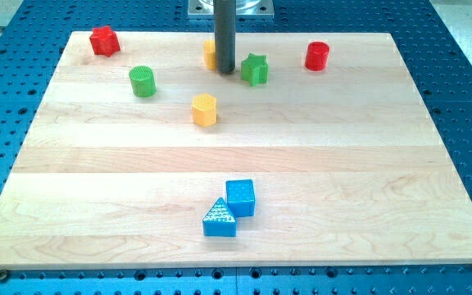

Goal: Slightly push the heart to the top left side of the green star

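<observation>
So the arm's rod comes straight down near the middle of the board's top edge, and its tip (pixel 224 70) sits right up against the yellow heart (pixel 210 54), which is mostly hidden behind the rod; only a sliver of yellow shows on the rod's left side. No jaws on this rig, just the bare rod, so nothing is open or clamped.

The green star (pixel 254 69) is just beside the tip, toward the board's right edge. That puts the heart already up and to the left of the star, so it looks like only a small nudge is left, if any. Probably why the tip is parked so close: short pushes need contact from the start.

Everything else is well out of the way: red star (pixel 103 40) at the top left corner, green cylinder (pixel 142 81) and yellow hexagon (pixel 205 109) lower left of the tip, red cylinder (pixel 317 56) toward the top right, and the blue cube (pixel 240 197) touching the blue triangle (pixel 219 219) down near the bottom edge.
</observation>
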Motion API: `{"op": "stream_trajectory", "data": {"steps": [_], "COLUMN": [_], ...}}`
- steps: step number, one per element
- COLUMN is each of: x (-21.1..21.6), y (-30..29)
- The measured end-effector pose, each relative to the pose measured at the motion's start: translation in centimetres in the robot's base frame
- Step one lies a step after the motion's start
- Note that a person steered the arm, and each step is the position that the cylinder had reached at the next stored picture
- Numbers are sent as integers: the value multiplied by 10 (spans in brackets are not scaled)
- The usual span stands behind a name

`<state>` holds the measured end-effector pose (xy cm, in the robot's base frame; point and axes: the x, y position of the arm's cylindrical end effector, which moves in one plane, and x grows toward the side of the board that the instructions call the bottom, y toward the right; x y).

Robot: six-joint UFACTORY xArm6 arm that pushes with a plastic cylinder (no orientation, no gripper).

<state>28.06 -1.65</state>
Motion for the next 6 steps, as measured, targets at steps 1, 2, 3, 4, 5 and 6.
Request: {"op": "stream_trajectory", "data": {"steps": [1, 2, 3, 4, 5, 6], "x": [24, 1, -11, -23, -34, -33], "y": [-27, -42, -37, -59, -28, -17]}}
